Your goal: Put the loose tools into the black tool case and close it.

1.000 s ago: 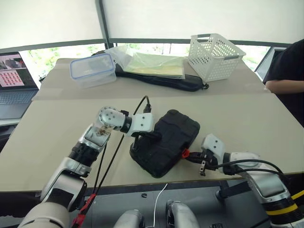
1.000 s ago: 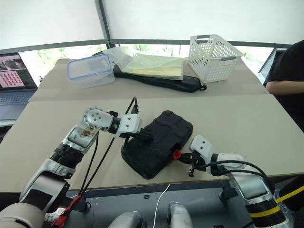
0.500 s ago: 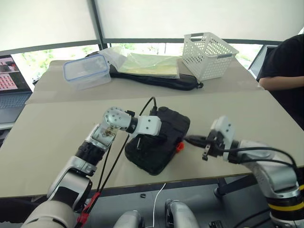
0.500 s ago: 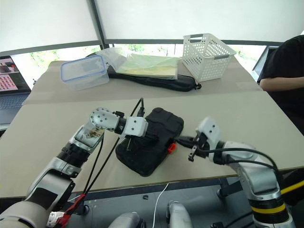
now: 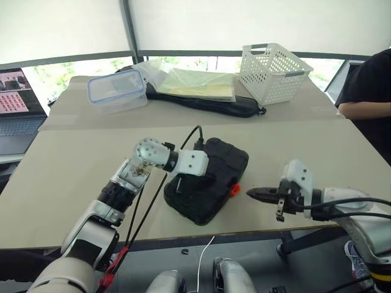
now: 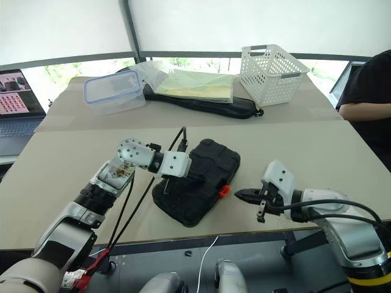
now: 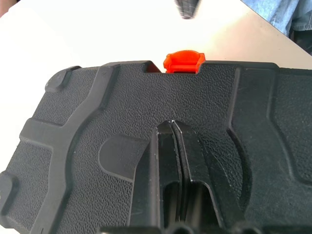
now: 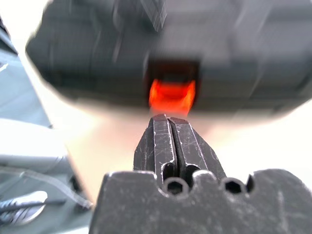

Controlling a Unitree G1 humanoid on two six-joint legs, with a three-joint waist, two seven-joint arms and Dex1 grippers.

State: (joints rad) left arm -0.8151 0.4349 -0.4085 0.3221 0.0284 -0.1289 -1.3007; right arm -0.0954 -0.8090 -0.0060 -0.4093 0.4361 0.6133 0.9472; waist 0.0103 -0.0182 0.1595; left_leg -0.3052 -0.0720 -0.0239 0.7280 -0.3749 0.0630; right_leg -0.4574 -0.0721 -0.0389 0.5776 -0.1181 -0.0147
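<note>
Left gripper (image 5: pixel 178 181): fingers (image 7: pixel 170 146) clenched, pressed flat on the lid, as a second ago.
Case (image 5: pixel 211 180): closed, lying skewed on the surface (image 5: pixel 73 177) near its front edge; no loose tools visible outside it.
Latch (image 5: pixel 233 190): orange, on the case's right edge, now standing free.
Right gripper (image 5: pixel 255 194): fingers (image 8: pixel 168 141) clenched on nothing; a second ago at the latch, now drawn back, apart from it.
Meaning: the latch press looks finished; the task appears near complete, though whether the latch has caught cannot be told.
</note>
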